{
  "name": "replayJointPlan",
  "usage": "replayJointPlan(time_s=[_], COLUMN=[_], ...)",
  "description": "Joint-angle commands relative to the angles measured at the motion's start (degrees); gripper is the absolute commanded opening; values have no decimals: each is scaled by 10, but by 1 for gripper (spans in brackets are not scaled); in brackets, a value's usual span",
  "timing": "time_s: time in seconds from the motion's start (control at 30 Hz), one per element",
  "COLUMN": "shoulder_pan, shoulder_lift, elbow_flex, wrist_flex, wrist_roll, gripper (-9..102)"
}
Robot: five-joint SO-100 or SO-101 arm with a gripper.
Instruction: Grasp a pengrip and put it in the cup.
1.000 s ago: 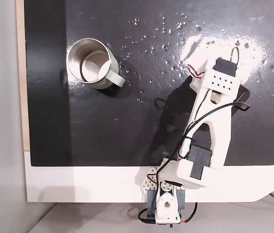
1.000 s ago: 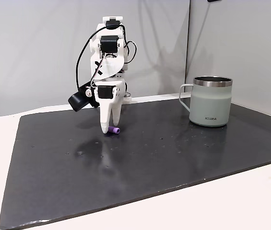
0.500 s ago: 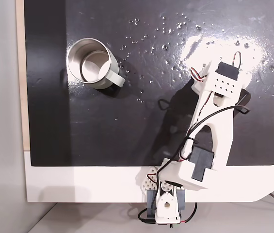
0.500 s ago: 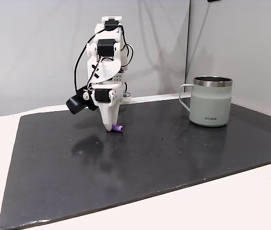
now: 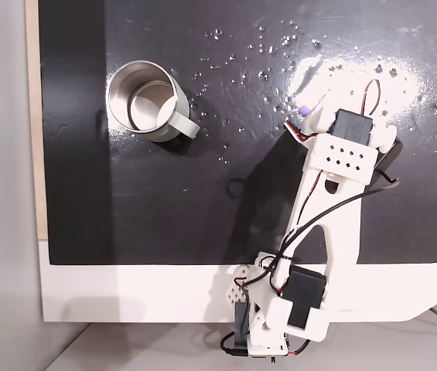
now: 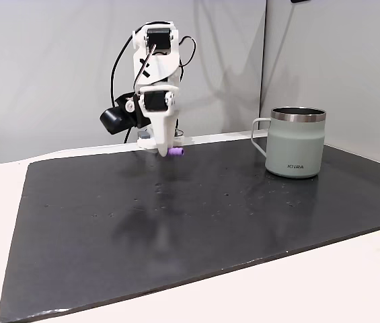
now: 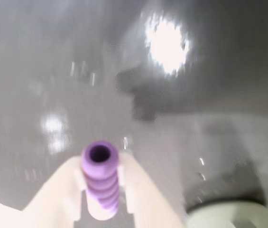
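In the wrist view we saw the small purple ribbed rubber pengrip (image 7: 100, 178) closest to the lens, clamped between the two cream plastic fingers (image 7: 53, 197) of the white two-finger gripper (image 7: 100, 190). Its hollow end pointed toward 12 o'clock and stuck out past the fingertips, while its rear sat pinched in the narrow gap between them. Beyond it we saw the glossy black mat (image 7: 53, 71), blurred, with a bright glare patch toward 1 o'clock. At 5 o'clock in that view a pale rounded rim, which we took for the round grey-green steel-rimmed cup (image 7: 231, 213), cut the lower edge.

In the side-on fixed view we saw the gripper (image 6: 170, 152) hanging clear above the mat (image 6: 196, 222), closed on the pengrip (image 6: 175, 152), which poked out sideways from the fingertips toward 3 o'clock. The cup (image 6: 296, 142) stood upright on the mat well apart from the gripper, at about 3 o'clock from it, its flat band handle turned toward the arm.

In the top-down fixed view we saw the pengrip (image 5: 305, 110) peeping out at the gripper's (image 5: 309, 114) 11 o'clock edge, and the cup (image 5: 147, 100) well away at 9 o'clock from it.
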Motion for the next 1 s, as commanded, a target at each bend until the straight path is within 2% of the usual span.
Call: replayJointPlan(time_s=[0.0,0.2,0.43,0.63,0.97], shoulder_pan=[-27,-82,-193,-294,-385], shoulder_lift=[92,178,184,91,-54], elbow_flex=[-16,-48,-136,-254,-390], wrist_flex=[25,75,114,148,167], wrist_roll=[-17,-47,-101,-140,-172], gripper=[0,0,0,0,0])
